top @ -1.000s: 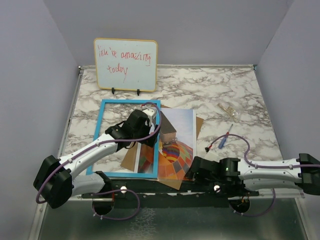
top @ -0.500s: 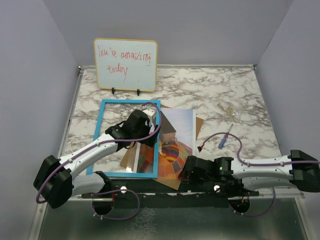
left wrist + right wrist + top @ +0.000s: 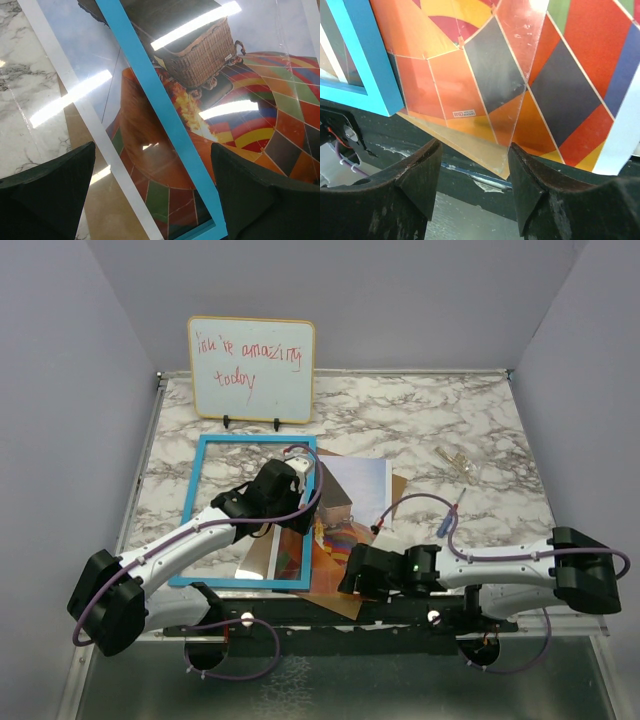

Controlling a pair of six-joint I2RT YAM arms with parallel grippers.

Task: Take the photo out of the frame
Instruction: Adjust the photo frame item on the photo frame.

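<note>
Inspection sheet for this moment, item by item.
Surface: white-grey marble table.
Job's things: frame lies flat, overlapping the photo, which sticks out to its right; clear sheet on it.
Clutter: whiteboard at the back; screwdriver; small clear item.
Tools: left tool open above the frame's right rail; right tool open at the photo's near edge.
Cables: purple cable loops over the table.
Surroundings: plain grey walls.

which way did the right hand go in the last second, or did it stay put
Yes, it moved. In the top view the right hand slid left, away from the screwdriver and toward the near right corner of the frame.
</note>
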